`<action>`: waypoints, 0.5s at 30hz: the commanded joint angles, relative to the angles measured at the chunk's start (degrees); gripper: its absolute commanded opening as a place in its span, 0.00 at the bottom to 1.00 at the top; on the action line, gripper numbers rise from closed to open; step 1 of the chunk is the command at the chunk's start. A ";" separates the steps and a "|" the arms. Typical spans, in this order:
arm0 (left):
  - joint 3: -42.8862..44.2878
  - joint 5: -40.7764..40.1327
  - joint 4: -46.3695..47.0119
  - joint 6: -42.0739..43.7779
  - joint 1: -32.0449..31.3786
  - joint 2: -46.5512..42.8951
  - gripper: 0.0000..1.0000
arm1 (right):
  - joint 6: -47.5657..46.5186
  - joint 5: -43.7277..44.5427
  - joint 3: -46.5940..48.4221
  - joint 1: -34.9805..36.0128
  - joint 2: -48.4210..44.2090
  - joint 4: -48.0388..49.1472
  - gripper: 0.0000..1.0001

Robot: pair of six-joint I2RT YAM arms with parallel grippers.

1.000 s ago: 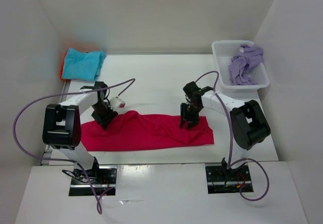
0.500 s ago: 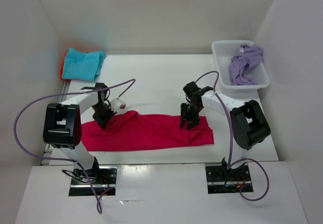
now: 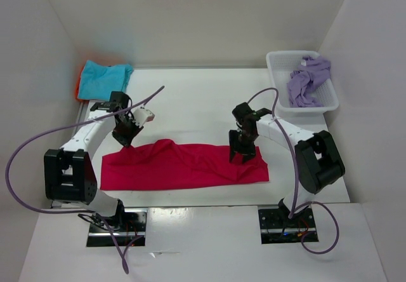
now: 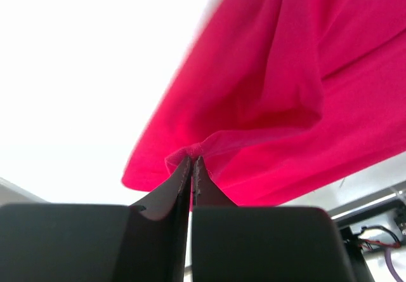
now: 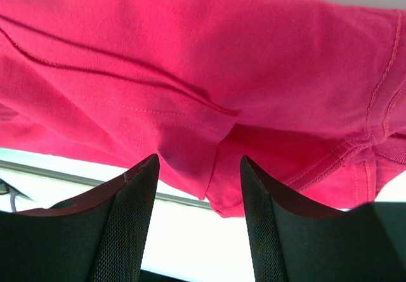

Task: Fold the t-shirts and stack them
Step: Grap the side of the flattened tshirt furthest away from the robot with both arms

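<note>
Magenta-red t-shirt [image 3: 184, 164]: laid as a long band across the near middle of the table [image 3: 190, 98], between the two arms.
Left gripper [image 4: 191, 162]: fingers are pressed together on a small pinch of the shirt's far left edge. A second ago they were seen apart over that edge, and the gripper has since been drawn up and toward the far left.
Right gripper [image 5: 198, 161]: fingers are spread, a little wider than a second ago, and held low over the right part of the shirt. A raised fold lies between them, and nothing is pinched.
Meaning for the task: a hold is judged to be made on the left only. The right side is not yet gripped, so a two-handed fold cannot be carried until those fingers are shut on the cloth.
Cloth surface: soft and creased, with stitched seam lines and a thick hem showing at the right. At the left it is gathered into a taut tent toward the pinch, and a low hump stands on the far edge.
Turquoise t-shirt [image 3: 104, 80]: folded at the far left corner, over the orange t-shirt [image 3: 80, 82].
Lavender t-shirt [image 3: 307, 79]: crumpled in the white mesh basket [image 3: 279, 63], far right.
</note>
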 commanded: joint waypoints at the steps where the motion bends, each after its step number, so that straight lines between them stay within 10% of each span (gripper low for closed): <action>1: 1.97 0.39 -0.48 -1.71 -0.09 -2.47 0.00 | -1.00 -1.54 1.11 0.29 -3.03 -1.30 0.59; 15: 1.36 -1.20 -0.48 -1.71 0.97 -3.53 0.00 | 0.84 -0.35 2.68 -0.24 2.59 3.00 0.60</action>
